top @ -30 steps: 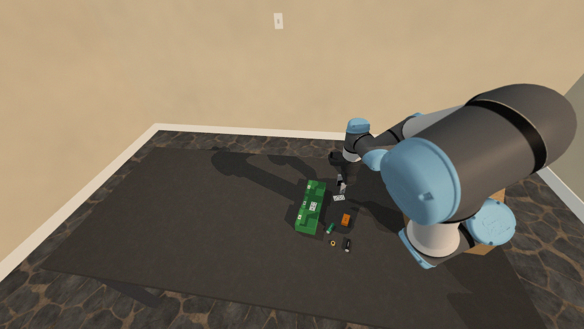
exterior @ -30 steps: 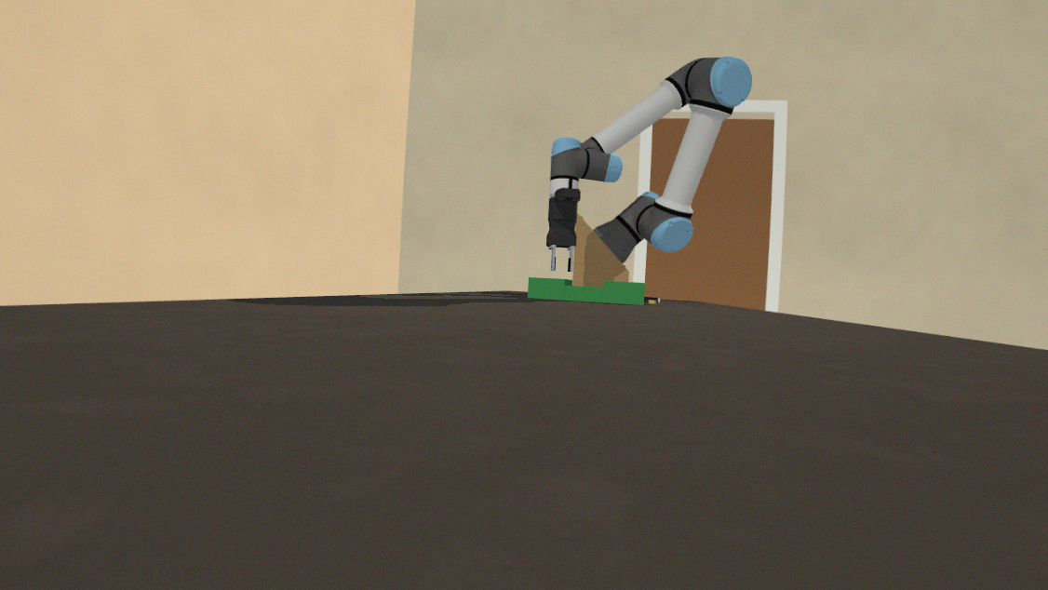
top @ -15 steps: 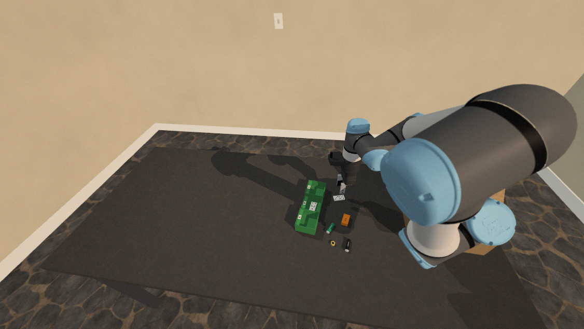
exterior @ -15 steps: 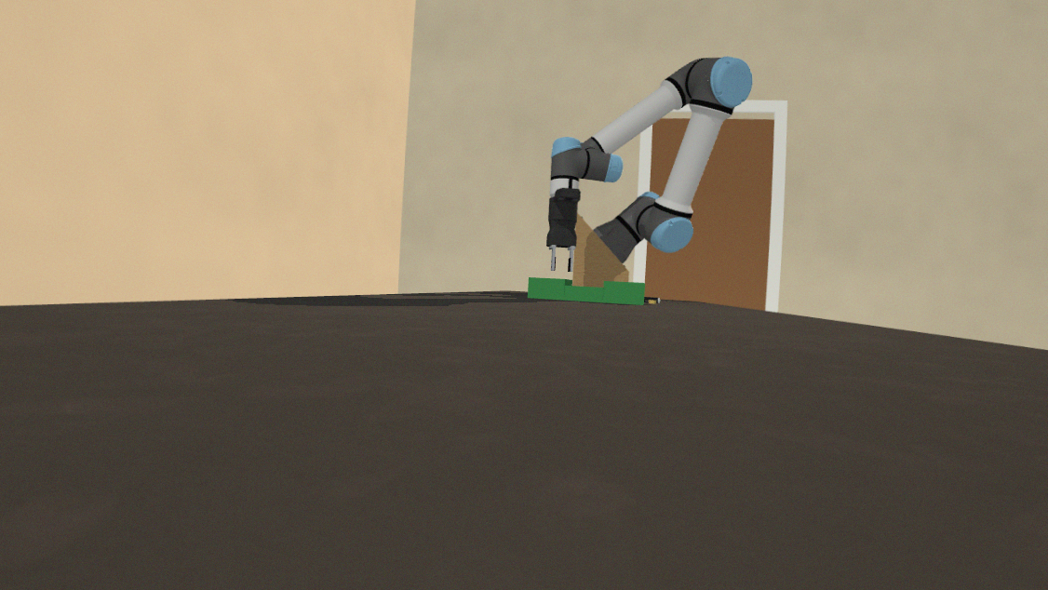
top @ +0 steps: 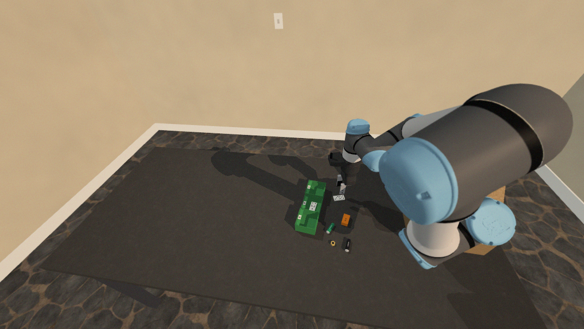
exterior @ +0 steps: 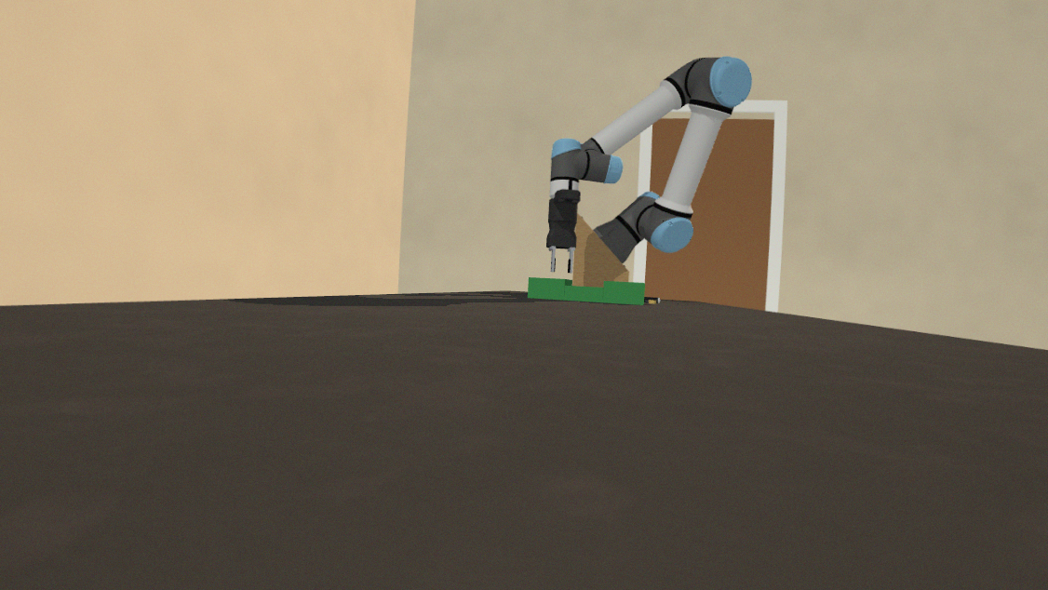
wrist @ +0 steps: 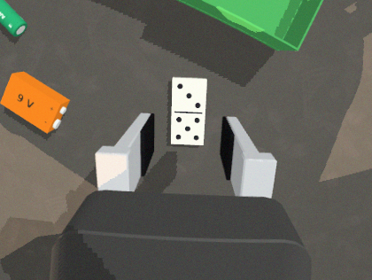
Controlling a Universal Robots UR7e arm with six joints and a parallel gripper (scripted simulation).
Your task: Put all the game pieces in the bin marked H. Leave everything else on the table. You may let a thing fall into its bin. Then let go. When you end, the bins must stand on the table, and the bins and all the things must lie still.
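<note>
The top view looks down from high behind the arm's shoulder across the table [top: 163, 229]. The exterior view sits low at the far table edge, facing back toward the distant hand [exterior: 561, 258]. The wrist view looks straight down past the hand. All three share the green bins [top: 311, 206] beside the hand.

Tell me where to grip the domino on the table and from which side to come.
Come straight down from above and pinch the domino across its two long edges, near the middle line. It lies flat with its long axis running between the open gripper's fingers, so the narrow width suits them.
</note>
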